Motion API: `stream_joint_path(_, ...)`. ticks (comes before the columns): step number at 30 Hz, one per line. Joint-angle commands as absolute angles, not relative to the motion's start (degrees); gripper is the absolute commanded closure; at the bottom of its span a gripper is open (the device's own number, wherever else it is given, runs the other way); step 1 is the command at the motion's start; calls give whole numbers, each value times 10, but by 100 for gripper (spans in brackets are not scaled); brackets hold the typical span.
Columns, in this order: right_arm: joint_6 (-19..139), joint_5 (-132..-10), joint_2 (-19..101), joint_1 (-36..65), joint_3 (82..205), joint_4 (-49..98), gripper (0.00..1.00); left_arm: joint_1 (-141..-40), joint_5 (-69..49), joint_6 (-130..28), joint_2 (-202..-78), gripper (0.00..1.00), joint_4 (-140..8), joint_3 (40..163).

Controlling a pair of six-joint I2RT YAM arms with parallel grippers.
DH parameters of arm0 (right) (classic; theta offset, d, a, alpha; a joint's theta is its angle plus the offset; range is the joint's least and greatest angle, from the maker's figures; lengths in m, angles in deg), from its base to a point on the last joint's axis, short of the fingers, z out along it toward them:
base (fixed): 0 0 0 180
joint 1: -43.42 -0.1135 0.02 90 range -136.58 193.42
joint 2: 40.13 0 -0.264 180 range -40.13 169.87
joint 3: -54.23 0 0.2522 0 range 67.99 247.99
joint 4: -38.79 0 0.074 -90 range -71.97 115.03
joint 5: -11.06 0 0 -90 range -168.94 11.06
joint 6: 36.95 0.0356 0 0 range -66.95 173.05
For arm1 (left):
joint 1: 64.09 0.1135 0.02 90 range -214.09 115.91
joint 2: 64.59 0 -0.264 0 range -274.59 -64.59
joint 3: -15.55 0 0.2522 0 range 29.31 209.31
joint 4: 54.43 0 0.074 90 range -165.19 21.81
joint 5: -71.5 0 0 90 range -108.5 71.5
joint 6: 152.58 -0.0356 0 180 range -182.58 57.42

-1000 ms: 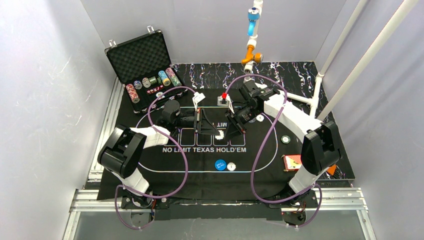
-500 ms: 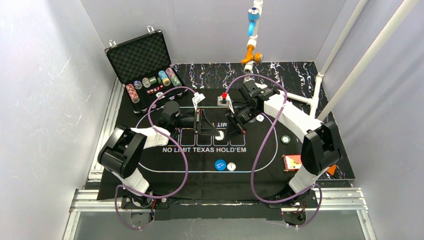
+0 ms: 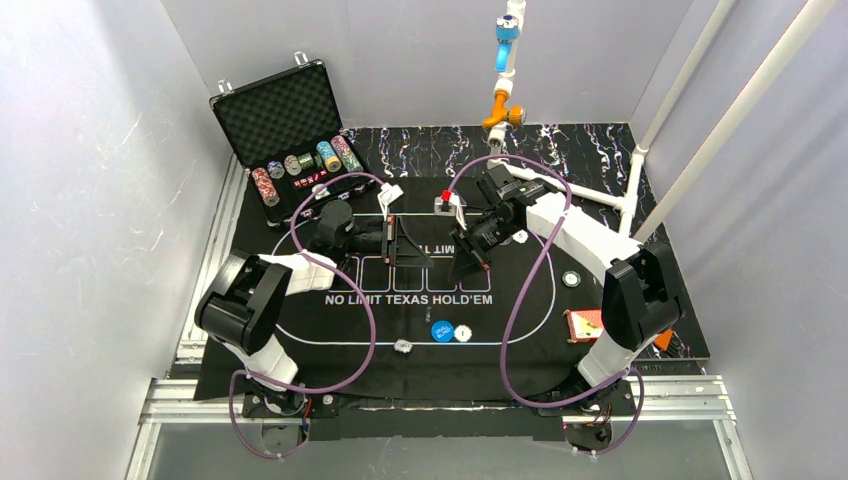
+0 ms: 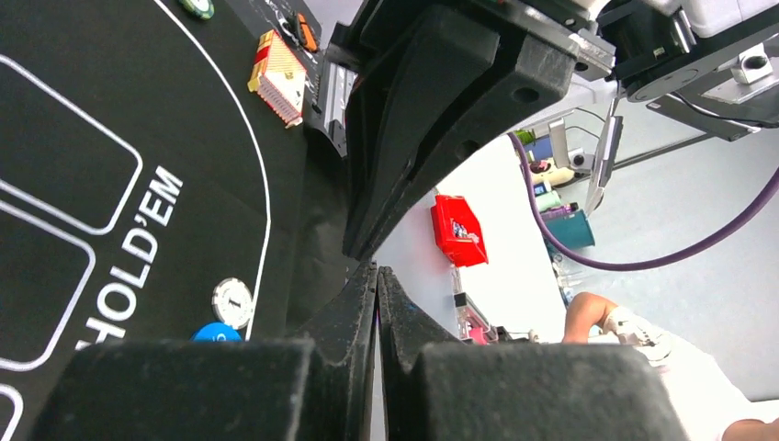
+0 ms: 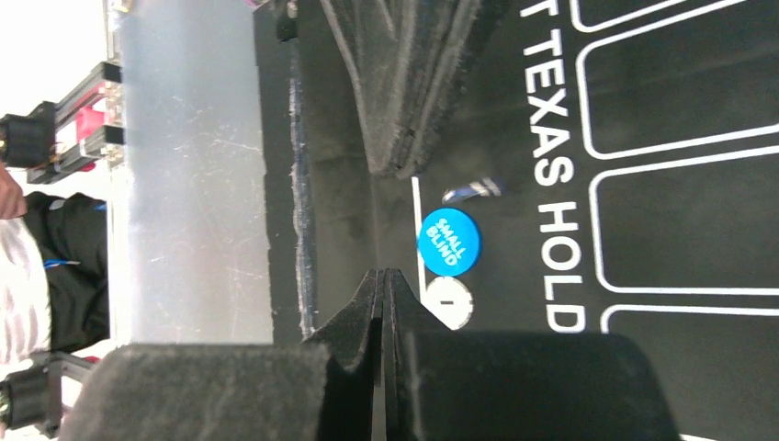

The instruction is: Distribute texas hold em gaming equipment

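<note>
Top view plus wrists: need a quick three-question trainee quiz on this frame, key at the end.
1. True or false: the blue button is printed "SMALL BLIND".
2. In the top view, where does the white button lie relative to the blue button? A) to its left B) to its right C) stacked on it
3. Fill in: the left gripper and the right gripper are both ____ (open or shut).

Key: 1 true; 2 B; 3 shut.
</note>
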State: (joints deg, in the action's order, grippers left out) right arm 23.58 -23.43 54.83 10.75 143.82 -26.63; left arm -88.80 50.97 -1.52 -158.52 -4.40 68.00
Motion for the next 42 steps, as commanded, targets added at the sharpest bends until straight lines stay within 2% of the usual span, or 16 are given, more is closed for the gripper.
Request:
stream_joint_path(1, 266, -299, 525, 106, 1426, -215, 99, -856, 514, -69, -1582, 98, -71, 666)
stream_joint_path(4, 284, -371, 507, 106, 1394, -171, 87, -825, 526, -120, -1577, 77, -118, 664)
stream_joint_path(6, 282, -411, 500, 106, 1383, -165, 75, -801, 531, -230, -1552, 67, -247, 680)
stream_joint_path(8, 271, -440, 504, 106, 1380, -175, 62, -788, 500, -476, -1519, 63, -524, 731)
stream_joint_path(10, 264, -474, 513, 106, 1378, -187, 51, -804, 387, -727, -1514, 62, -872, 826)
stream_joint_path(11, 263, -487, 518, 106, 1374, -189, 46, -817, 329, -804, -1504, 61, -943, 841)
stream_joint_path(14, 261, -528, 526, 106, 1361, -186, 40, -834, 236, -943, -1436, 52, -1029, 811)
stream_joint_path(19, 286, -600, 521, 116, 1332, -121, 27, -862, 138, -1071, -1326, 21, -1123, 776)
stream_joint_path(21, 286, -605, 519, 127, 1327, -102, 24, -890, 122, -1094, -1281, 13, -1137, 766)
stream_joint_path(25, 276, -603, 520, 165, 1312, -75, 18, -967, 113, -1103, -1225, 11, -1111, 724)
stream_joint_path(26, 274, -601, 519, 179, 1306, -66, 16, -1028, 90, -1093, -1230, 12, -1089, 708)
stream_joint_path(28, 280, -607, 500, 206, 1280, -29, 9, -1120, 35, -1059, -1275, 15, -995, 674)
stream_joint_path(32, 282, -607, 483, 229, 1258, -13, 7, -1223, 2, -1029, -1343, 19, -918, 655)
stream_joint_path(35, 279, -596, 476, 234, 1256, -18, 8, -1248, -12, -1016, -1373, 24, -881, 654)
stream_joint_path(38, 279, -584, 473, 235, 1259, -22, 8, -1252, -3, -1007, -1390, 35, -878, 655)
stream_joint_path(42, 279, -577, 472, 236, 1260, -26, 8, -1257, -13, -1005, -1398, 39, -874, 655)
